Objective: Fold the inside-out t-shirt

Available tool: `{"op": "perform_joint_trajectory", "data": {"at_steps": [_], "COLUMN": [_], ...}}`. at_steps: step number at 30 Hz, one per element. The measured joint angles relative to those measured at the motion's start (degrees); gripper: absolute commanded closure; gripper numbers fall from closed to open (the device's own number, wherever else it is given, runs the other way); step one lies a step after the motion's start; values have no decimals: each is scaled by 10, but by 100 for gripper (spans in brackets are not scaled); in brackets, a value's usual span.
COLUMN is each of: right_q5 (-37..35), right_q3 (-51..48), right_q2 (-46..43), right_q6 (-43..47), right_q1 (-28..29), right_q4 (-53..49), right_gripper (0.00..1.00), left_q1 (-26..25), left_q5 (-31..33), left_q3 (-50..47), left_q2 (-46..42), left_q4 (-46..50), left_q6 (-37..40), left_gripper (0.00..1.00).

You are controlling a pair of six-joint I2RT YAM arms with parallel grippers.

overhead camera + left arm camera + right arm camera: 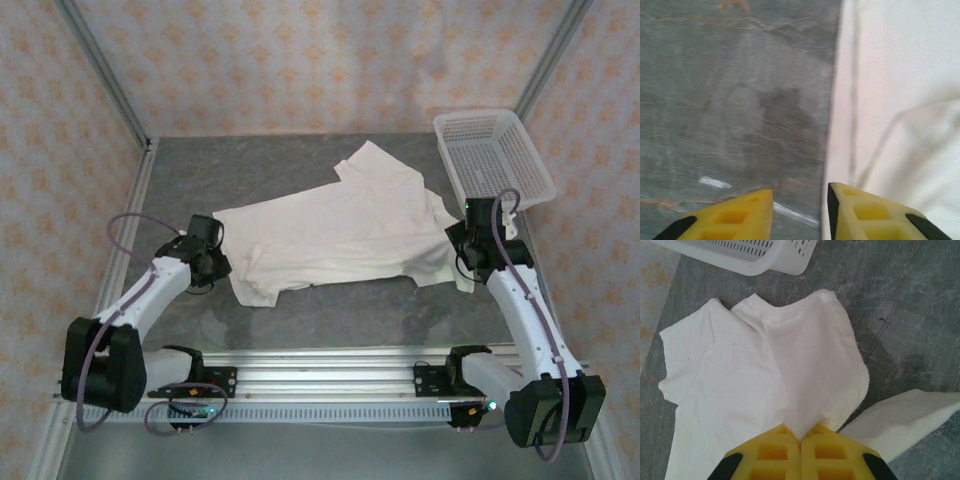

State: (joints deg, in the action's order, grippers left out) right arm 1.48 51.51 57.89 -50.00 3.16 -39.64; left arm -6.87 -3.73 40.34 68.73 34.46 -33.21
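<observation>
At right gripper (801,440), tight pinch on t-shirt (740,380) fold; left gripper (800,194) narrowly apart, cropped.

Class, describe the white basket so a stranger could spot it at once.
Find the grey marbled table, then its far right corner. The white plastic mesh basket sits there; unlike the wrinkled white cotton t-shirt beside it, it has upright perforated walls.

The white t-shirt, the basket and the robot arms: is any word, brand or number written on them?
None can be read. The plain white cotton t-shirt shows no print, the white plastic mesh basket no label; the small black boards on the metal front rail are too small to tell.
</observation>
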Motion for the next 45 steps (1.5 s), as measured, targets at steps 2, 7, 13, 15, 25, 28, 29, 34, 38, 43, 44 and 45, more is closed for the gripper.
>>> {"op": "perform_joint_trajectory", "data": {"at_steps": [2,7,13,15,25,28,29,34,38,43,44,45], "right_q5": [3,16,24,25,22,6,0,-4,-3,-3,-5,-5], "right_q3": [0,0,0,0,20,71,89,117,99,96,96,97], "right_q2": [0,0,-1,-3,-6,-6,-6,-5,3,12,16,21], "right_q6": [-2,-10,-10,-10,-10,-10,-10,-12,-14,-3,0,3], "right_q1": [0,0,0,0,0,-3,-6,-10,-10,-10,-10,-10], "right_q4": [1,7,11,10,-3,-12,-11,0,0,-2,-2,-2], "right_gripper": [100,100,100,100,100,100,100,100,100,100,100,100], "left_q1": [-20,-120,-132,-132,-89,9,43,107,107,107,107,107], "left_q5": [-22,-32,-37,-38,-33,-63,-72,-140,-180,-187,-187,-188], "left_q3": [0,15,19,19,54,110,127,187,188,192,198,206], "left_q2": [-22,-3,82,103,58,-21,-45,-46,43,135,151,166], "left_q4": [-5,-4,-27,-35,0,-5,-17,-66,-101,-111,-115,-120], "left_q6": [-17,-55,-80,-88,-86,-82,-82,-75,-68,-53,-52,-52], "left_gripper": [62,61,60,66,100,100,100,100,100,100,100,100]}}
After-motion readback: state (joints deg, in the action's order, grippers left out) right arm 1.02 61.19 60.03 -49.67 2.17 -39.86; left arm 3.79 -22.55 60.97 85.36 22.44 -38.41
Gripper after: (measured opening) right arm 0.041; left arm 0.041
